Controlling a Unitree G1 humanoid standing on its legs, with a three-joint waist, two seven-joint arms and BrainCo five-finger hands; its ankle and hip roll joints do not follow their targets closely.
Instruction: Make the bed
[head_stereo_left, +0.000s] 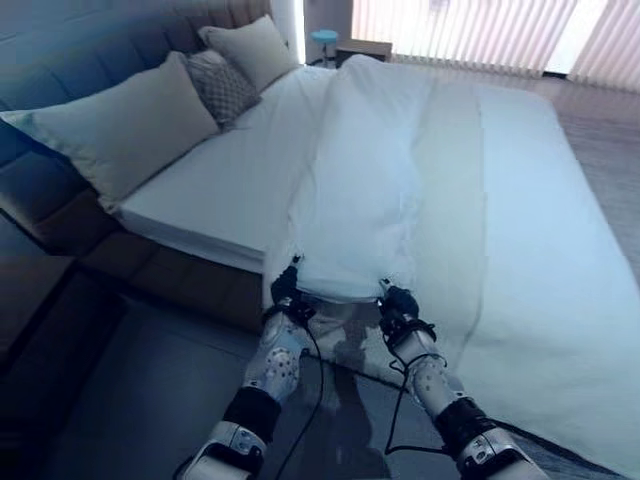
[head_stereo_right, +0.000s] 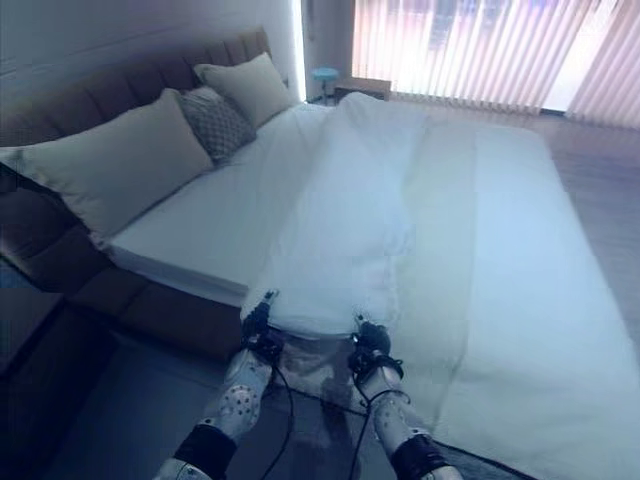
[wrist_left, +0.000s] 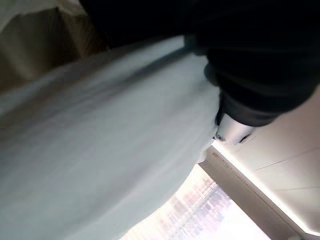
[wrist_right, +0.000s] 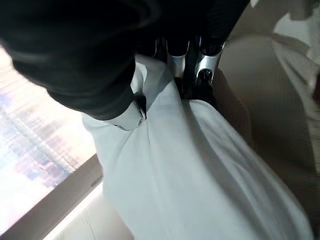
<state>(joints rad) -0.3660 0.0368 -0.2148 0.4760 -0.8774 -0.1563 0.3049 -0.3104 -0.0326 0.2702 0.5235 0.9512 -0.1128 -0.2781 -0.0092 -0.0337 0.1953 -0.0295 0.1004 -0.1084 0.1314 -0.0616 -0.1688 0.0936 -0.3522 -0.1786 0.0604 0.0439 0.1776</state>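
White duvet lies lengthwise over the bed, bunched into a long ridge running from the near edge across to the far edge; its near edge is lifted off the mattress and held up between both hands. Left hand grips the near edge on the left side of the ridge, dark cover up; in the left wrist view the cloth wraps close against the hand, fingers closed around it. Right hand grips the same edge just to the right, fingers curled down into a fold of the cloth with the thumb pressing from the other side, so a pinch hold. The two hands sit near each other, apart, at about equal height just off the bed's near edge. To the right of the ridge the duvet spreads flat and smooth across the bed's right side, with a beige band running beside the ridge. To the left of the ridge a bare strip of fitted sheet is uncovered, reaching the left side edge. Three pillows lean on the headboard: a large cream pillow nearest, a patterned cushion behind it, another cream pillow farthest. Dark bed frame shows under the left side. Open floor lies below the hands and to the left. Vertical blinds close off the far wall; a small blue stool stands near the far corner.
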